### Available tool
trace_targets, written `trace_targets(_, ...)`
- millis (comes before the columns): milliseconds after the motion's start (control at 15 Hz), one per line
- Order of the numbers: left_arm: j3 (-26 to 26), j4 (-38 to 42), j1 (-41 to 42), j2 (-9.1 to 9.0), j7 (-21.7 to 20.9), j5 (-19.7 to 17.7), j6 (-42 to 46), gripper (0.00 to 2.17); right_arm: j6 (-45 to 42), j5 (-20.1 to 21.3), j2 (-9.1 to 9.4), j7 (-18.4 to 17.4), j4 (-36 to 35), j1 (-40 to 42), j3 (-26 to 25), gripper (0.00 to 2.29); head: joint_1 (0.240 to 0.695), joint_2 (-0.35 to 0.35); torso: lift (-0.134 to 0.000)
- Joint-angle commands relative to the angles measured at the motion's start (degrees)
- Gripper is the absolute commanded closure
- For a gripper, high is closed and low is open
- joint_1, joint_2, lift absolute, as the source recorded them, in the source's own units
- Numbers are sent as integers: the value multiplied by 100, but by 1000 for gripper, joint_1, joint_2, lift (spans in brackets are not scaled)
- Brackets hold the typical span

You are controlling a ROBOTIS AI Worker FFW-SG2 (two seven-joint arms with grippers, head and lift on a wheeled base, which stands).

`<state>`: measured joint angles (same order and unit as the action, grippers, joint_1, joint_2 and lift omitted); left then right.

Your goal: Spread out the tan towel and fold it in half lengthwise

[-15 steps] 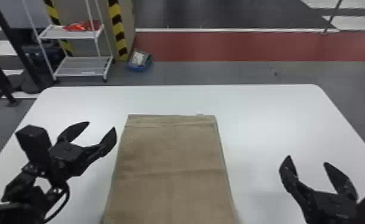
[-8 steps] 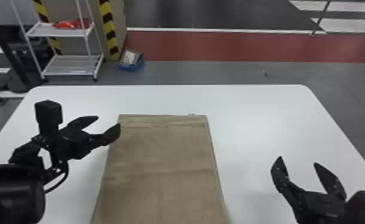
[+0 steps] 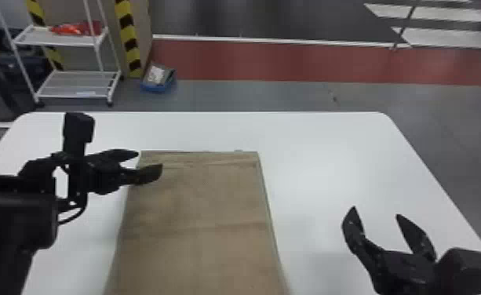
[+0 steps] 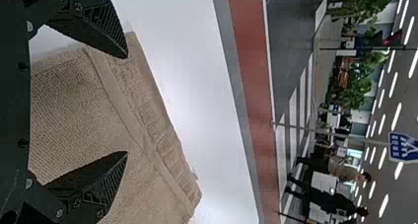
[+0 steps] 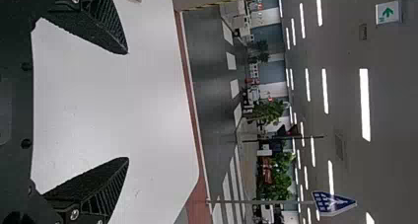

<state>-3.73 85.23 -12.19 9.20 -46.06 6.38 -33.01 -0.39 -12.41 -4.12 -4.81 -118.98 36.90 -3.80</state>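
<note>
The floor is big and grey, with a wide red strip across it; the white bench stands in front, with round far corners; the white rack is on the floor past the bench, over on the left.

The tan towel lies flat on the bench, a bit left of the middle; its far end is near the bench's far edge, and its near end runs out of the head view; a faint crease goes across it; the left wrist view shows a smooth band and a bumpy band by its far end.

The left gripper is at the towel's far left corner, with its two fingers spread wide; one tip is over the towel and the other is by its left edge; the towel is not pinched, and I cannot tell if the tips touch it; the right gripper is spread wide too, over the bench, well apart from the towel on its right; it pinches nothing; in the right wrist view a little bit of towel peeks out past one finger.

A blue box sits on the floor beside the rack; a small red thing lies on the rack's upper shelf.
</note>
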Motion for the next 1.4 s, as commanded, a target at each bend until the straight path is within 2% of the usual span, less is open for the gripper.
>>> trace_targets(0,206,-305,-275,135,-202,74,0,211,0,-16,8,-3,-2,10,-15,113,695,-92,-123)
trace_targets(333,778,-1289,-1101,425,-887,566,0,211,0,-7,26,-3,-46,71,-42,113,695,-103,-123)
trace_targets(467,901,-1518,-1312,478,-1063,733,0,211,-18,-7,34,-3,-55,89,-59,113,695,-104,-123)
trace_targets(667,1217,-1887,-1655,601,-1370,830,18,211,-18,-7,43,-3,-73,115,-68,113,695,-102,-123)
trace_targets(933,1472,-2335,-2015,654,-1766,1058,106,211,-18,-7,52,6,-73,115,-77,113,695,-103,-123)
trace_targets(1133,1507,-2511,-2121,654,-1959,1208,246,211,-18,-7,52,-3,-73,115,-86,113,695,-101,-123)
trace_targets(1333,1789,-2661,-2209,645,-2065,1348,352,211,-18,-7,61,-3,-73,124,-103,113,695,-103,-123)
